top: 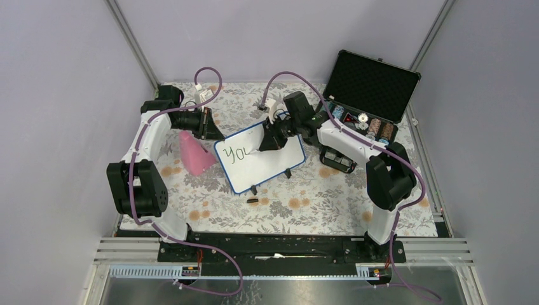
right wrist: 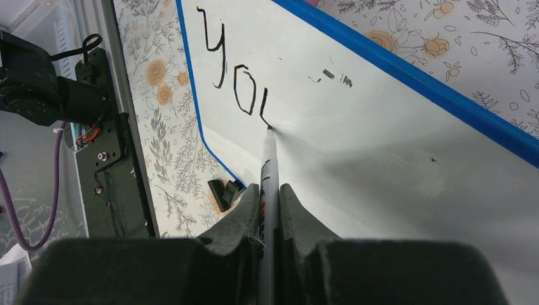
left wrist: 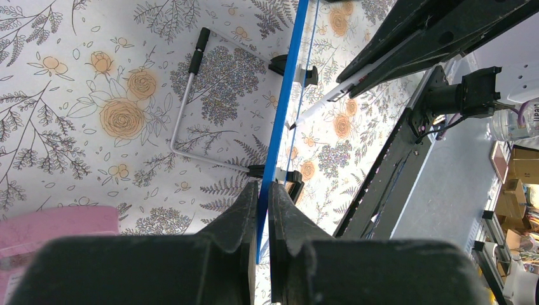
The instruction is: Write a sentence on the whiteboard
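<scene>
Overhead view looks down from behind; both wrist views closely share the whiteboard [top: 267,166].

The small white board with a thin blue frame [top: 270,166] has dark hand-drawn letters [right wrist: 234,79] near one corner. They read "YO", and then comes a third letter that is only half drawn, like an "L" or the start of a "U". The thin white pen [right wrist: 269,171] has tiny dark and red print, too small to read.
</scene>
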You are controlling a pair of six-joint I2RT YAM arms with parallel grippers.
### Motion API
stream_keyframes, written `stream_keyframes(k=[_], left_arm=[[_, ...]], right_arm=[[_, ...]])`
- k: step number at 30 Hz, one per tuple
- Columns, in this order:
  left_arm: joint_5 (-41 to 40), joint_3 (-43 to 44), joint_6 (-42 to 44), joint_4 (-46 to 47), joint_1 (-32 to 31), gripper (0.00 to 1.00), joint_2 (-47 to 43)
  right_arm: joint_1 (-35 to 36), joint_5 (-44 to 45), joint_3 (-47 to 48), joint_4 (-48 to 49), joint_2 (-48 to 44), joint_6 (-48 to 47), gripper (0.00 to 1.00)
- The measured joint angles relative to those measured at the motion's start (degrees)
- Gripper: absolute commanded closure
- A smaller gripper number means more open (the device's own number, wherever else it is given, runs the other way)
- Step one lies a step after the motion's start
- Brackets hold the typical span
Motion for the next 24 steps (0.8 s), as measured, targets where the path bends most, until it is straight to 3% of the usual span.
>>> stream_keyframes(k=[24], left_arm=[[0.0,0.0,0.0,0.0,0.0,1.0,0.0]], right_arm=[[-0.9,1.8,5.8,-1.3,0.2,-0.2,1.0]])
